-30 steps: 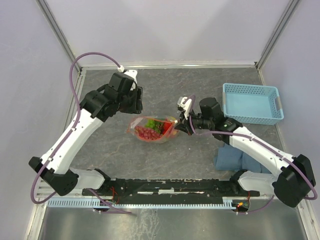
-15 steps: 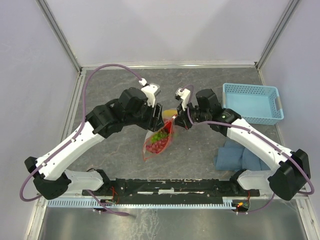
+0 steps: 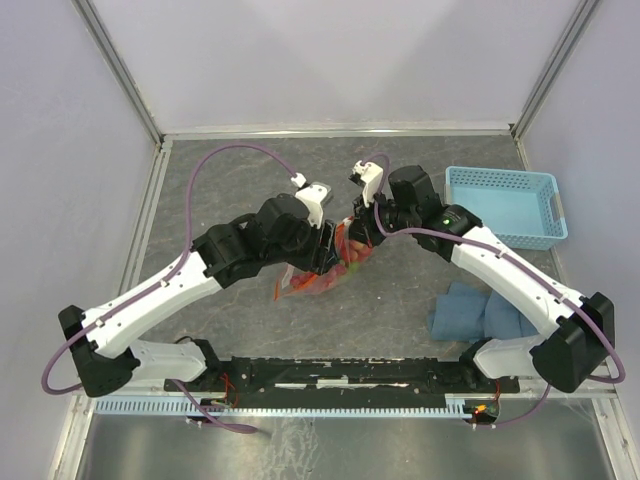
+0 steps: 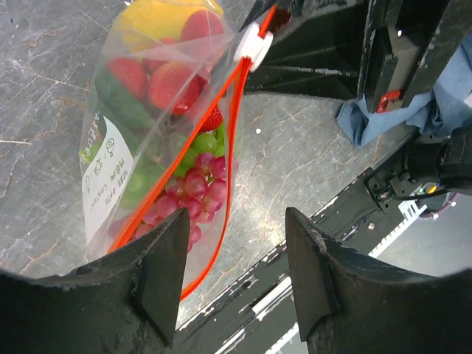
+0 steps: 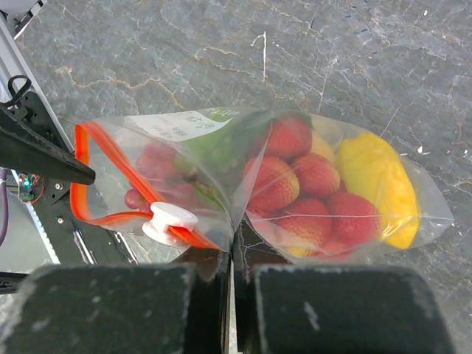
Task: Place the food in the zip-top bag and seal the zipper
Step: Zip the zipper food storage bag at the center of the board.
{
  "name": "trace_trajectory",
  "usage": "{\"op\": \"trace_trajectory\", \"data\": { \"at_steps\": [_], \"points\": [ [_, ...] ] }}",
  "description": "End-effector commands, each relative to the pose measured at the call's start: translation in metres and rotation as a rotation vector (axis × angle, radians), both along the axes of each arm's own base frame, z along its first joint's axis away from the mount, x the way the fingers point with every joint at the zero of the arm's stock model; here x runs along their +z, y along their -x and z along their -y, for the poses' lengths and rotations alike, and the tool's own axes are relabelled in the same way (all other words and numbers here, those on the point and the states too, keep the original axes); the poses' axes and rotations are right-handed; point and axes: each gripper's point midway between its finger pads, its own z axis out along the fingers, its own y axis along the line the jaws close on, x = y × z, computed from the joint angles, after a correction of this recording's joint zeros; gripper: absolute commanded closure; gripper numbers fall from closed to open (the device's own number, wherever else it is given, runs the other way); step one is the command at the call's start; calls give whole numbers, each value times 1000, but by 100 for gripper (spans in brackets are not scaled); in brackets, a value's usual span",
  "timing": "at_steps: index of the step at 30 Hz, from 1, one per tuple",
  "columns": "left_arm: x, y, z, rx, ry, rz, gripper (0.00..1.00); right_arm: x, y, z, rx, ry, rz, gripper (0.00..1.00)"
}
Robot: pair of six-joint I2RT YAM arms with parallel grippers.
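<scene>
Pinching the zip-top bag at its mouth, just beside the white slider, the right gripper holds it between the arms, food inside. The left gripper is spread. The zipper, apparently unsealed, runs lengthwise away from it toward the slider.
</scene>
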Motion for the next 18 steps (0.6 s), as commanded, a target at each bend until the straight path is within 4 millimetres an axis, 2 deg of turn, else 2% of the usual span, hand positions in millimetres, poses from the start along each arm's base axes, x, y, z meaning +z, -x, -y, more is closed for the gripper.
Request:
{"op": "trace_trajectory", "data": {
  "at_steps": [1,7,13,15,18],
  "points": [
    [15,-20,15,61,69,67,41,34,-10,-7,-22,-74,54,98],
    [3,-39,15,103,-9,113,56,30,-5,1,-27,-57,54,98],
    [-6,-44,24,77,-21,118,68,28,-2,7,-21,-79,34,98],
    [-8,-43,30,41,-14,121,76,26,0,10,-7,-78,31,98],
    [-10,-45,29,23,-39,141,96,22,0,18,15,-86,39,98]
  ]
}}
